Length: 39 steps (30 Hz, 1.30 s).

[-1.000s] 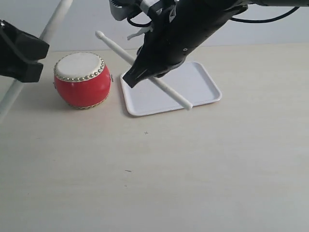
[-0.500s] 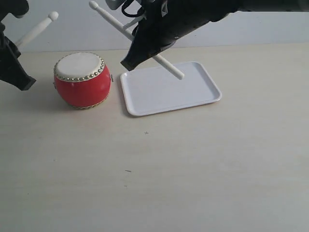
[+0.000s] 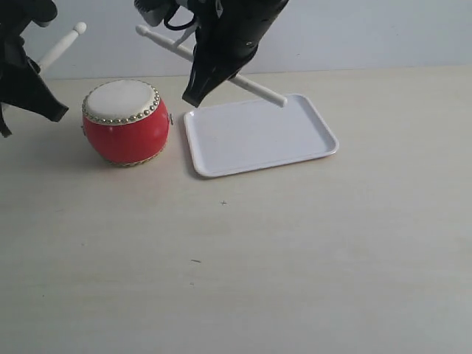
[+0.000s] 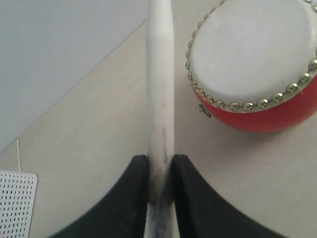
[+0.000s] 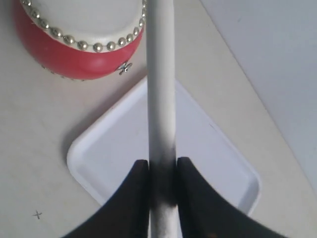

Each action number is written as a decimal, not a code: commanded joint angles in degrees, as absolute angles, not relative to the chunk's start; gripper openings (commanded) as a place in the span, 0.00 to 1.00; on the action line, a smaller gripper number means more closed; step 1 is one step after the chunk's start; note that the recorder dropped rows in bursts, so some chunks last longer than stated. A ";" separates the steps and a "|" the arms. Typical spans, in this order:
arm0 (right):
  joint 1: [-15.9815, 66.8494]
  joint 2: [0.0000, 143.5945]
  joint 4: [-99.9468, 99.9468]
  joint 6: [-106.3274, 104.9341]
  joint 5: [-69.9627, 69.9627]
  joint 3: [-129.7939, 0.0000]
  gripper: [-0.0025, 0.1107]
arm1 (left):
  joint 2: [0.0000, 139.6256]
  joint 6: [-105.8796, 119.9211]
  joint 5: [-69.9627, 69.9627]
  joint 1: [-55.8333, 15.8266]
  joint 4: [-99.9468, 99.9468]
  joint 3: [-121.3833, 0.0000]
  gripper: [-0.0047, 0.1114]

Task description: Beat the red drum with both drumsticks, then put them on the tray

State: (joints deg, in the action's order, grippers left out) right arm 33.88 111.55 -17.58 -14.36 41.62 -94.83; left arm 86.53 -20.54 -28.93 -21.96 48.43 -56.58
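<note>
The red drum with its cream skin stands upright at the left of the table. Right of it lies the white tray, with nothing in it. My left gripper is left of the drum, shut on one drumstick whose rounded tip points up and right, above the drum's far side. In the left wrist view that drumstick runs past the drum without touching it. My right gripper hangs between drum and tray, shut on the other drumstick, held aslant in the air.
The pale table top stretches in front of the drum and tray. A light wall rises behind the table's far edge. In the right wrist view the drumstick crosses above the tray and passes just beside the drum's rim.
The right gripper has moved toward the table's far edge with its stick, staying at about the same height. The left gripper's stick swung so its tip now sits up in the air, clear of the drum.
</note>
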 commanded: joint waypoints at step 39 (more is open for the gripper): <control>41.34 122.04 -49.39 1.57 42.10 -97.09 0.02 | 95.81 -12.52 -29.84 -21.69 61.34 -57.48 0.04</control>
